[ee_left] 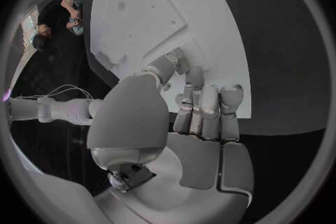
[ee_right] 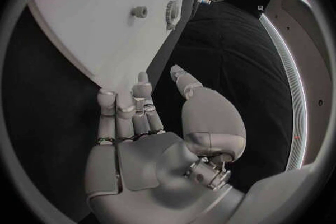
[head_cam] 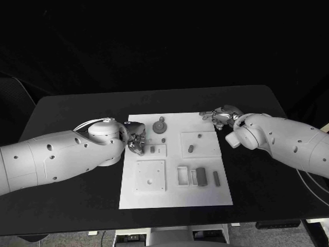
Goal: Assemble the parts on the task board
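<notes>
Black table (head_cam: 75,110) is carrying the white board (head_cam: 176,195) at its middle, dark backdrop all round.

You are looking at an early stage, by my reading: parts are lying loose on the board. A round toothed part (head_cam: 160,126) is sitting near the far edge, a short peg (head_cam: 189,149) is resting on a raised square plate (head_cam: 201,144), and a row of small blocks (head_cam: 200,176) is lying toward the near right.

Left hand (head_cam: 135,141) is hanging at the board's left edge, just beside a small slotted block (head_cam: 157,150). Its wrist view is showing the fingers (ee_left: 210,106) bent and the thumb drawn in toward them over the board's edge, nothing in them. Right hand (head_cam: 222,117) is hovering at the far right corner, fingers (ee_right: 126,106) extended over the edge, thumb apart, also holding nothing.

Step in hand looks like the approach to a first pick. Next move is calling for you to choose one loose part, bring a hand over it and close the fingers on it cleanly. I cannot tell which socket takes which part.
</notes>
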`<state>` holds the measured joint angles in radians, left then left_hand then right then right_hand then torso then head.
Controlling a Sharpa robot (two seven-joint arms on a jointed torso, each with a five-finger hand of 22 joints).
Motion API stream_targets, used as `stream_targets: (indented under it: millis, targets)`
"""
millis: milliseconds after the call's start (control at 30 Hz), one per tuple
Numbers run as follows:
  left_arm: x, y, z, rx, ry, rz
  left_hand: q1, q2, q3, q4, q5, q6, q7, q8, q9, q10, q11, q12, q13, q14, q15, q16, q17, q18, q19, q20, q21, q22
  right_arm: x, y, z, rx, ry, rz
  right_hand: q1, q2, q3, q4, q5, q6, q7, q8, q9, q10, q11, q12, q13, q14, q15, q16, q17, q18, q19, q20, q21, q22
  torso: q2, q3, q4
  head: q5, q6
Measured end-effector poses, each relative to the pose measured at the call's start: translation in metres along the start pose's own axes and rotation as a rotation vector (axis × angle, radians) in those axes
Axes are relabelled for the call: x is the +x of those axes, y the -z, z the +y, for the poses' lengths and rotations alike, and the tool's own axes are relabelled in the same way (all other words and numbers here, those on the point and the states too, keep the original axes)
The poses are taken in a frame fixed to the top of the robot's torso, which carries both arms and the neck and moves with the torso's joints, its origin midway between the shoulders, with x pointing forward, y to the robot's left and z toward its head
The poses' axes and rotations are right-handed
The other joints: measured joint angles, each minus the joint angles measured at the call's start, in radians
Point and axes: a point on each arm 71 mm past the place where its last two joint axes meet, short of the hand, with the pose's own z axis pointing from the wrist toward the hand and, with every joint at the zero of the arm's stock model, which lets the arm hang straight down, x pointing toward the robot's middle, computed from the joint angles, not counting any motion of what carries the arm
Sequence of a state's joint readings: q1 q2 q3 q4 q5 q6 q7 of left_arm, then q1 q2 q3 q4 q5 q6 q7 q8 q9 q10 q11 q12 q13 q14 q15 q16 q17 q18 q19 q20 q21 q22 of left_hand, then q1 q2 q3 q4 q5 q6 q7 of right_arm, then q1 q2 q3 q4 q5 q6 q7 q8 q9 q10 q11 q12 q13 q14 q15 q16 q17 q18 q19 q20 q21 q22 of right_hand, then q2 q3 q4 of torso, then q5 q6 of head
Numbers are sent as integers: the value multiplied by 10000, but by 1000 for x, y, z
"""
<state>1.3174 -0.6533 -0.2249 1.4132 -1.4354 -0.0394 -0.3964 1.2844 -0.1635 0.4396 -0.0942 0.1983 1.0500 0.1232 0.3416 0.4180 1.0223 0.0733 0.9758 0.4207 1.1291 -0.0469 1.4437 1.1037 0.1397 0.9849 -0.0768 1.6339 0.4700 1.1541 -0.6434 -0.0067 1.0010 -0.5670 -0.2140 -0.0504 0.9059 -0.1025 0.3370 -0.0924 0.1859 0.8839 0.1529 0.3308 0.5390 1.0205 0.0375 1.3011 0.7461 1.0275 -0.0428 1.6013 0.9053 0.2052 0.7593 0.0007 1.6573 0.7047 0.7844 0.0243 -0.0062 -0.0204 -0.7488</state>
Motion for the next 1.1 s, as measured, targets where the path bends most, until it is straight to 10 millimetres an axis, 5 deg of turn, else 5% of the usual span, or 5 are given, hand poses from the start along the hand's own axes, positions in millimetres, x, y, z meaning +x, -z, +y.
stream_targets:
  millis: [1100]
  targets:
    - [0, 0, -1, 95, -164, 66, 64, 23, 39, -68, -19, 21, -18, 16, 8, 22, 22, 0, 0, -24, -26, 0, -9, 1, -1, 5, 0, -7, 1, 0, 0, 7, 19, 35, 0, 0, 0, 0, 0, -25, 21, 0, -8, 0, 0, 0, 2, 1, 5, 0, 0, 0, 0, 0, 0, 0, 2, -2, -2, -46, -73]
